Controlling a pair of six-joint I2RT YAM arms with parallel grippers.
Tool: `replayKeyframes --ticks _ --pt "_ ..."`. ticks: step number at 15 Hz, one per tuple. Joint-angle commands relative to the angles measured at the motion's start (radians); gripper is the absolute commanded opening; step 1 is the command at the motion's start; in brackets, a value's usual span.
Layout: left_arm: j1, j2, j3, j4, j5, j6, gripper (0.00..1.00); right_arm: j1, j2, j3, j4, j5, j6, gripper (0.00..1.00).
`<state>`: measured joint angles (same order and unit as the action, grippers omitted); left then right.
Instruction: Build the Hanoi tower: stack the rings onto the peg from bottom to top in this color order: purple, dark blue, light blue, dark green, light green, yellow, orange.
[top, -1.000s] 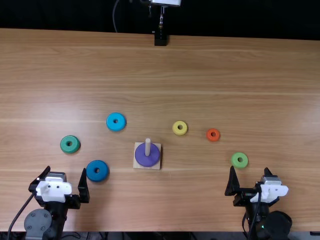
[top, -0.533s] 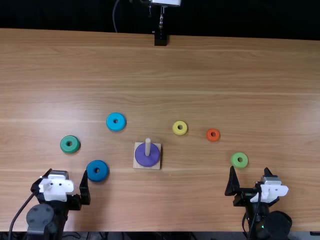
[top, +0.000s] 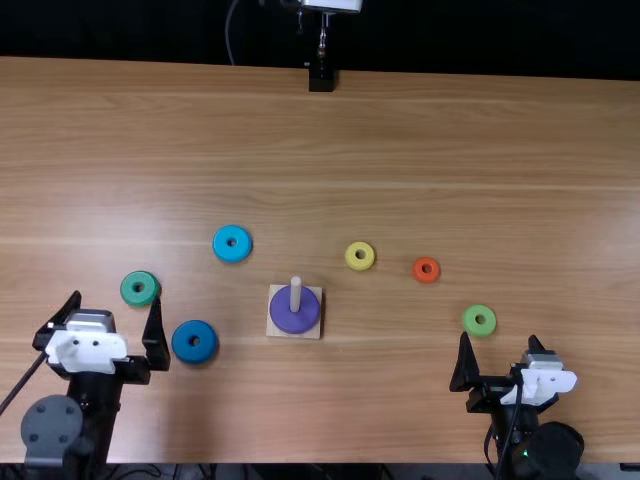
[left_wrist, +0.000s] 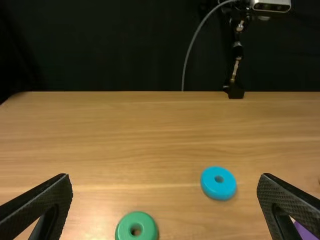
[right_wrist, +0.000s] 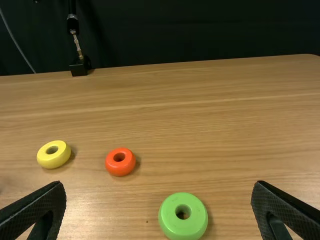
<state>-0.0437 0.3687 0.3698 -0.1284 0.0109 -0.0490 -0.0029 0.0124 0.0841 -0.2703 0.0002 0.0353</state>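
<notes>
Black fingers (top: 156, 340) spread, the left gripper (top: 115, 300) is standing near the dark green ring (top: 130, 289); dark blue (top: 183, 342) and light blue rings (top: 222, 244) are lying loose, the purple ring (top: 293, 320) is encircling the peg (top: 295, 293), and yellow (top: 351, 256), orange (top: 418, 269) and light green rings (top: 470, 320) are resting before the open right gripper (top: 499, 338).

Wooden table (top: 480, 150)
Base (top: 273, 329) sits between six rings: dark blue (top: 195, 353), light blue (top: 232, 254), dark green (top: 138, 299); yellow (top: 360, 266), orange (top: 419, 271), light green (top: 480, 330).

Tabletop (top: 420, 140): smooth wood, slight sheen. Backdrop (left_wrist: 100, 45): matt black cloth-like.
</notes>
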Motion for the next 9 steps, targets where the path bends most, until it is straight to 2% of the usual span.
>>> replayKeyframes --ticks 1,3,4,5,6,7,9 --pt "0.011 0.033 0.07 0.007 0.0 0.01 1.0 -0.014 -0.012 -0.07 -0.071 0.011 0.005 1.0" --pt "0.011 0.095 0.132 0.007 -0.004 0.014 1.0 -0.014 -0.012 -0.07 -0.071 0.011 0.005 1.0" --pt "0.008 0.124 0.166 0.007 -0.015 0.014 1.0 -0.014 -0.012 -0.07 -0.071 0.011 0.005 1.0" --pt "-0.002 0.15 0.189 0.007 -0.053 0.016 1.0 -0.014 -0.012 -0.07 -0.071 0.011 0.005 1.0" --pt "-0.016 0.154 0.192 0.016 -0.103 0.016 1.0 -0.014 -0.012 -0.07 -0.071 0.011 0.005 1.0" --pt "-0.022 0.154 0.192 0.018 -0.123 0.016 1.0 -0.012 -0.012 -0.07 -0.071 0.011 0.005 1.0" --pt "-0.024 0.153 0.192 0.016 -0.131 0.016 1.0 -0.014 -0.012 -0.07 -0.071 0.011 0.005 1.0"
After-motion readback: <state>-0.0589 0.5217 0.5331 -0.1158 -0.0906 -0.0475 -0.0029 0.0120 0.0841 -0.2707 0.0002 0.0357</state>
